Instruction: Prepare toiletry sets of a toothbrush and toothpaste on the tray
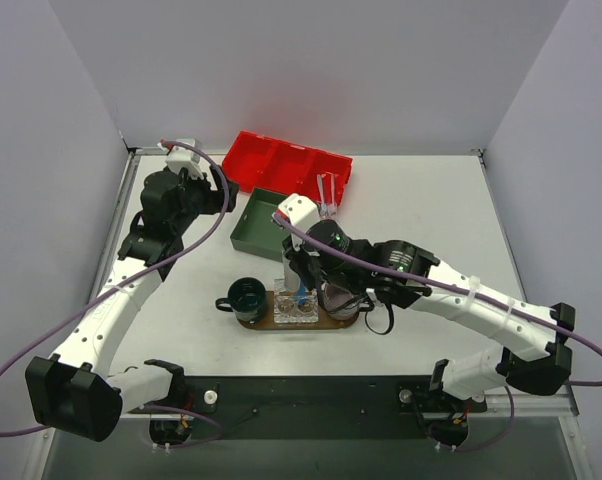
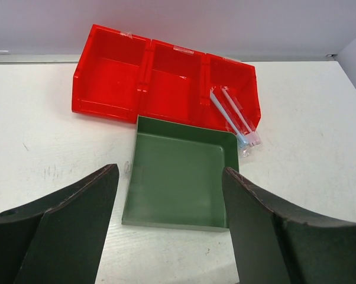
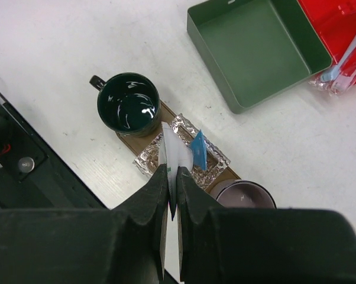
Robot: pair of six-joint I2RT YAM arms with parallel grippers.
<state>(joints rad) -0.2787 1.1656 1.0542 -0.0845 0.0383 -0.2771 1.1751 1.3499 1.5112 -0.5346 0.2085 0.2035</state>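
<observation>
While the white tube (image 3: 177, 152) is pinched flat between its pressed-together fingers, the right gripper (image 3: 172, 171) is held over the middle of the tray (image 3: 168, 112). The tube's free end is pointed down toward a foil-lined holder (image 3: 216, 163) on the tray; whether it touches the holder cannot be told. Just to the right of the white tube, the blue tube (image 3: 198, 151) is seen standing inside that holder. The holder is flanked by two mugs: a green mug (image 3: 128, 103) is set at the left end of the tray with its handle turned left, and a second mug (image 3: 244, 194), greyish inside, is set at the right end, partly hidden by the gripper. Farther off, beyond the tray, a green box (image 3: 255, 53) is placed on the white table (image 1: 421, 210), and a red bin (image 1: 291, 165) with three compartments is placed behind it near the far wall. The two toothbrushes (image 2: 234, 118), wrapped in clear film, are propped against the right compartment of the bin, their heads resting on the table just beside the box's far right corner. The left gripper (image 2: 169, 171) is held well apart from the tray, on the far left, with its fingers spread wide and nothing between them, aimed at the green box.
</observation>
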